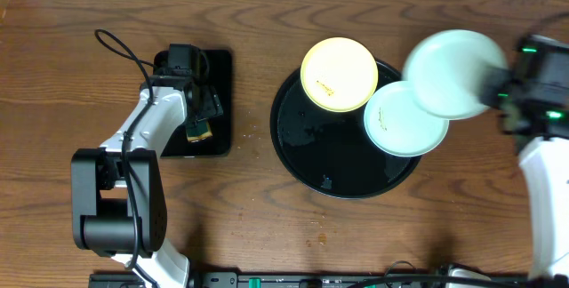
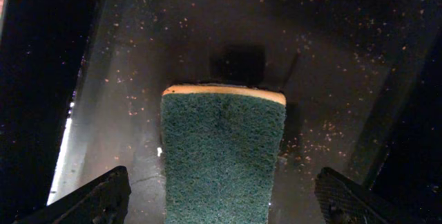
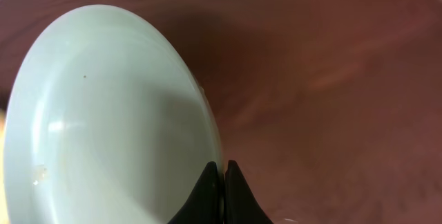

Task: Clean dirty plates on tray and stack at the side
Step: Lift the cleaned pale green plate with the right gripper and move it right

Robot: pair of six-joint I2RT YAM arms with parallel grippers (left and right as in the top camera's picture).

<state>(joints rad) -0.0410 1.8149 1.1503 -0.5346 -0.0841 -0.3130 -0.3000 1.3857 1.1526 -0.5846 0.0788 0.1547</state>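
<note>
The round black tray [image 1: 338, 159] holds a pale yellow plate [image 1: 339, 74] at its far edge and a mint-green plate [image 1: 404, 119] at its right edge; both show small brown smudges. My right gripper [image 1: 494, 88] is shut on the rim of a second mint-green plate [image 1: 452, 71] and holds it lifted and tilted by the tray's right side. In the right wrist view the fingers [image 3: 222, 172] pinch the plate's rim [image 3: 103, 113]. My left gripper [image 2: 222, 200] is open, straddling a green sponge [image 2: 222, 155].
The sponge lies on a small rectangular black tray [image 1: 218, 101] at the left, speckled with crumbs [image 2: 331, 134]. Small crumbs lie on the wooden table [image 1: 316, 230] in front of the round tray.
</note>
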